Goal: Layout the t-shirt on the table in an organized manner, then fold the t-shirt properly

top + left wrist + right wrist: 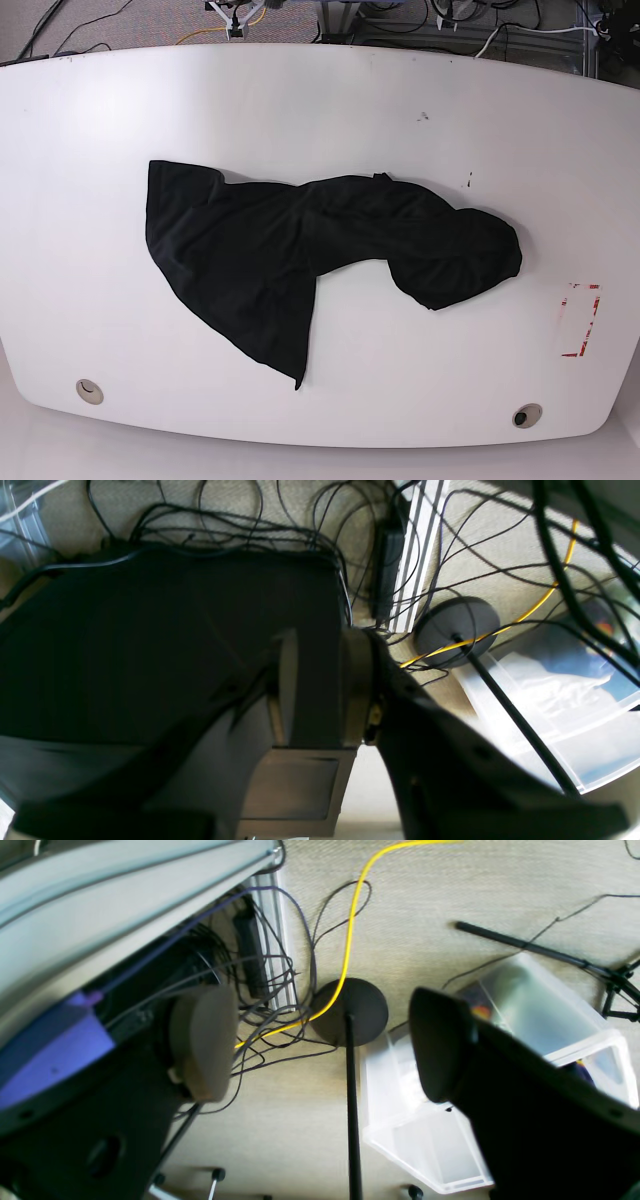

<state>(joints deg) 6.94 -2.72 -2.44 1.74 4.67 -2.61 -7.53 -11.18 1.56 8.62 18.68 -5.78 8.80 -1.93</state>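
Note:
The black t-shirt (300, 260) lies crumpled across the middle of the white table (330, 120). One broad part spreads to the left and tapers to a point near the front. A bunched lump sits at the right end. Only the tips of both arms show at the top edge of the base view. In the left wrist view my left gripper (320, 685) hangs over the floor, its fingers a little apart with nothing between them. My right gripper (322, 1045) also looks down at the floor, jaws wide apart and empty. No wrist view shows the t-shirt.
Two round grommets (89, 391) (526, 415) sit near the table's front edge, and a red tape outline (580, 320) is at the right. Below the grippers are tangled cables, a black box (150, 630), a round stand base (350, 1010) and a clear plastic bin (425, 1130).

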